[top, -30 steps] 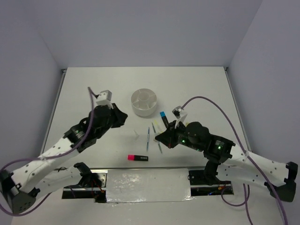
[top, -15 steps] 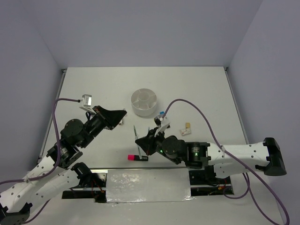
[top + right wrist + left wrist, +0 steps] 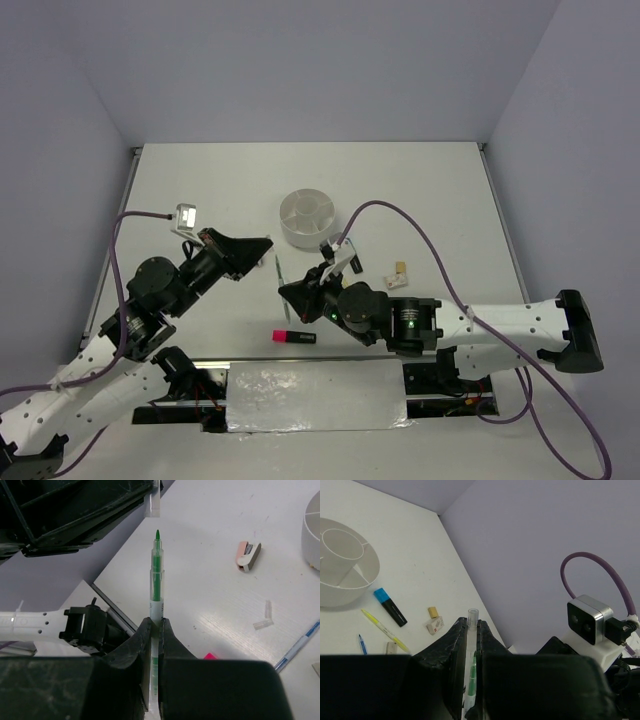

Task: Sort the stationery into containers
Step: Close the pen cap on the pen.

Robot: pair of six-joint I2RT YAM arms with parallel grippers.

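Item: green pen and clear cap, one piece in each pincer, both held off the table (image 3: 430,190)
Detail: I see the right pincer (image 3: 154,626) clamped tight on the barrel of the green pen (image 3: 156,575), its bare tip pointing at the left pincer (image 3: 471,625). That pincer's fingers are pressed together on a clear cap (image 3: 472,616); tip and cap are near but apart. The white divided cup (image 3: 305,238) stands further back. Beside it lie a blue highlighter (image 3: 390,607), yellow pen (image 3: 382,629), tan eraser (image 3: 399,267) and white eraser (image 3: 393,283). A pink highlighter (image 3: 293,336) lies near the front edge, just by the right pincer
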